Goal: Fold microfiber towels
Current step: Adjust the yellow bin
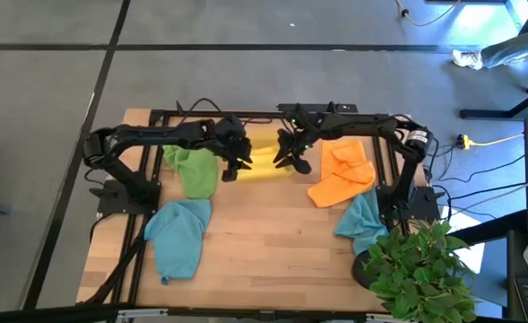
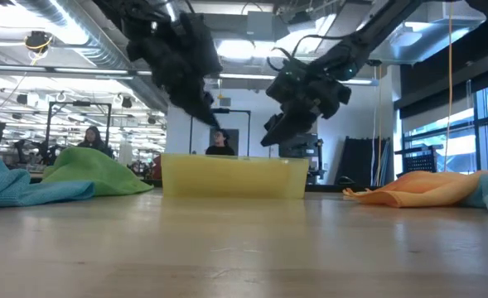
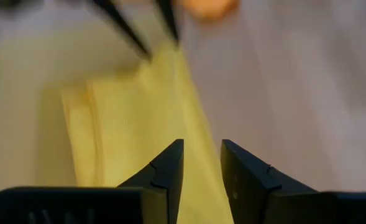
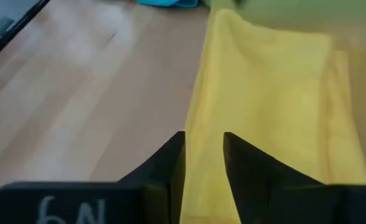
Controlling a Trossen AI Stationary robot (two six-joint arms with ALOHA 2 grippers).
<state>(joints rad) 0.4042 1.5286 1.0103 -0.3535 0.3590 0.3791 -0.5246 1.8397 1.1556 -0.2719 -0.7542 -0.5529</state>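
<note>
Nearest the front edge of the table (image 1: 264,269), by its right front corner, a potted plant (image 1: 418,269) spreads its leaves, and just behind it one teal towel (image 1: 364,221) lies crumpled along the right side. Toward the left front, the other teal towel (image 1: 177,235) lies loose and elongated, running from the middle of the left side toward the front edge. Behind it the green towel (image 1: 194,170) sits bunched, and on the opposite side the orange towel (image 1: 341,172) lies partly folded near the right edge. Between these two, at the back middle of the table, the yellow towel (image 1: 262,160) lies flat and folded inside the translucent yellow tray (image 2: 234,175). The left gripper (image 1: 238,165) hangs above the towel's left end, not touching it; its fingers (image 3: 169,169) stand slightly parted with a narrow gap and nothing between them, the towel's folded edge directly below. The right gripper (image 1: 289,159) hangs above the towel's right end, likewise clear of the cloth, its fingers (image 4: 170,163) a little apart and empty. In the low view both grippers float above the tray's rim, tilted toward each other. Beyond the back edge, people sit far off in the room.
</note>
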